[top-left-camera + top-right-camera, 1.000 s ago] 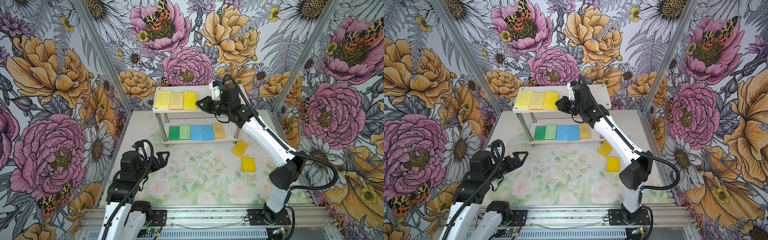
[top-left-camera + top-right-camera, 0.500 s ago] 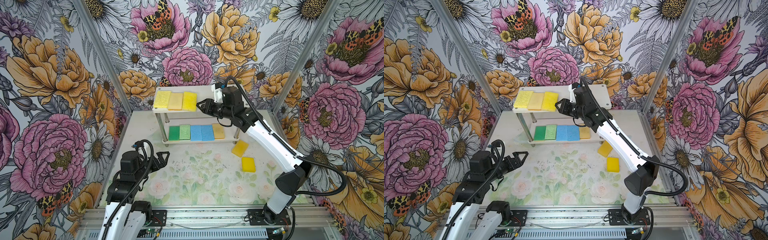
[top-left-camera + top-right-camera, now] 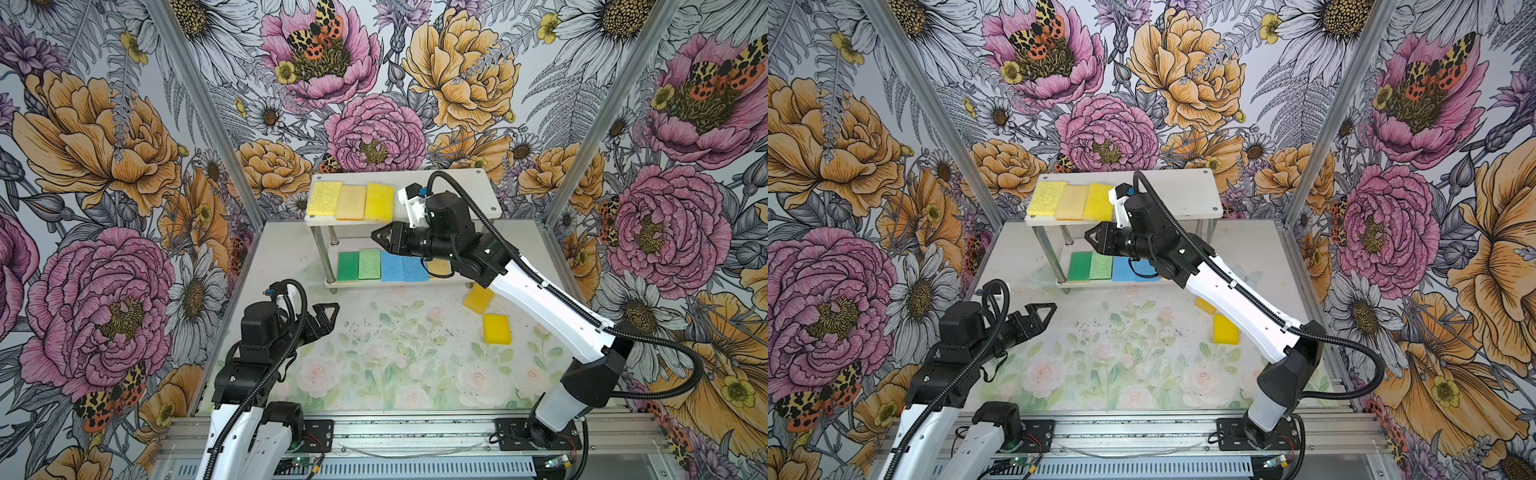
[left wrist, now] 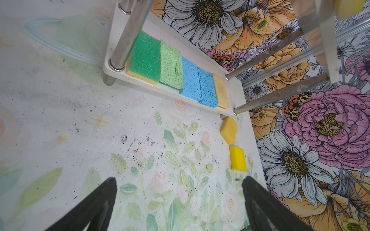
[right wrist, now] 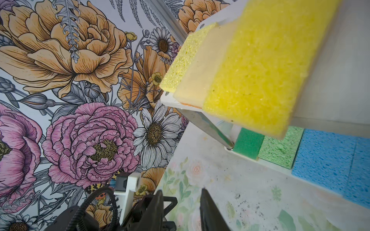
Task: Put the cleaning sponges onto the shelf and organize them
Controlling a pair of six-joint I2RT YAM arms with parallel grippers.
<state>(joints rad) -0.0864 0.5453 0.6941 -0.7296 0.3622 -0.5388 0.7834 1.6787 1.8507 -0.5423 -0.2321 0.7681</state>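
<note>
Your right gripper (image 3: 376, 237) hangs empty, slightly parted, beside the shelf (image 3: 478, 187), your left gripper (image 3: 330, 318) gapes wide; two light, squashy sponges (image 3: 497, 329) lie on the table (image 3: 395, 357) near its foot, so pinch across the narrow sides.

Robot lab booth, floral-print wall panels (image 3: 104, 166), aluminium frame posts (image 3: 206, 108), arms (image 3: 548, 305) bolted to base rail (image 3: 415, 432)

The table (image 3: 374, 374) wears a pale floral print, peppered with dark specks (image 3: 365, 328) near its middle. Walls (image 3: 104, 145) of bold peony and daisy wallpaper enclose it, and a metal rail (image 3: 415, 430) runs along the front edge.
</note>
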